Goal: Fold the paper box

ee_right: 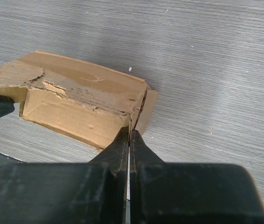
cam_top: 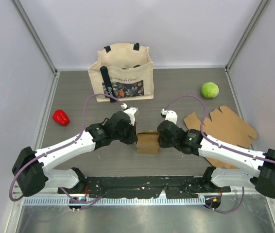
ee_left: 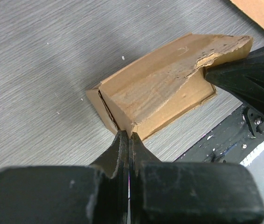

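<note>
The paper box (cam_top: 147, 142) sits centre, by the table's (cam_top: 176, 87) near edge, its top edge torn. The left gripper (ee_left: 128, 136) pinches its left corner and the right gripper (ee_right: 130, 133) its right corner, both clamped tight. A flat cardboard sheet (cam_top: 225, 127) lies to the right and a tote bag (cam_top: 123, 73) stands far, both well apart.
</note>
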Motion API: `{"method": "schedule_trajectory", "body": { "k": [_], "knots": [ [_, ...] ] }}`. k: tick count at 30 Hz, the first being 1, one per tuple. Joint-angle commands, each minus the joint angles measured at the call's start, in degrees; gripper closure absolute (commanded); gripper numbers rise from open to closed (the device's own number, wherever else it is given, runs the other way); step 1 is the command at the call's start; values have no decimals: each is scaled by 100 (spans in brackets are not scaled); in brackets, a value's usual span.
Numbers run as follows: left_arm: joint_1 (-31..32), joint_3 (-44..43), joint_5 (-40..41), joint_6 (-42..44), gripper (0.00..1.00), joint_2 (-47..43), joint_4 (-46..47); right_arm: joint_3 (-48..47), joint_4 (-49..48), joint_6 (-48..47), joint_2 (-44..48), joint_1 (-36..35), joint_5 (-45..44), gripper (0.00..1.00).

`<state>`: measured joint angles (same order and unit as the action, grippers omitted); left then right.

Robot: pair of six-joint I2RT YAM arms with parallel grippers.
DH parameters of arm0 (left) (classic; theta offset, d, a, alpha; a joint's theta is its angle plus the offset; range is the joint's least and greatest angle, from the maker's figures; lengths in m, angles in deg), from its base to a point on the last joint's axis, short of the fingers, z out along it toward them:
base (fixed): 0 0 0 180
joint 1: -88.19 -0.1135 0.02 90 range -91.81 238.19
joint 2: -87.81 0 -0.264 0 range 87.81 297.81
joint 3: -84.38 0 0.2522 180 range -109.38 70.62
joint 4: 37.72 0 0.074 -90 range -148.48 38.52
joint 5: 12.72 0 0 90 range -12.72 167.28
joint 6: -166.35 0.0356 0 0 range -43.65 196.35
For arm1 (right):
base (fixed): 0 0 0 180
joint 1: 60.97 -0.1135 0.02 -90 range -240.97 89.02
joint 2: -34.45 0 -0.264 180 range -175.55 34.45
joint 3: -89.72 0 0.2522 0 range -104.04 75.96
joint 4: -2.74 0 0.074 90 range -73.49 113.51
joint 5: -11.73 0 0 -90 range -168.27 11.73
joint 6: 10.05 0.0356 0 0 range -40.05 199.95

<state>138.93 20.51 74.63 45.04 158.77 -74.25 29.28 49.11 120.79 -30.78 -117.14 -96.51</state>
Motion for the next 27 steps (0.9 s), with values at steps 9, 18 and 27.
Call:
{"method": "schedule_trajectory", "body": {
  "k": [9,18,27],
  "knots": [
    [463,510,827,-182,100,-468,439,449,-456,-93,554,-264,469,62],
    [691,757,1206,-305,100,-636,598,-16,358,755,1567,-132,383,31],
    [1034,757,1663,-420,100,-645,624,-290,581,2252,1267,755,805,30]
  ]
}}
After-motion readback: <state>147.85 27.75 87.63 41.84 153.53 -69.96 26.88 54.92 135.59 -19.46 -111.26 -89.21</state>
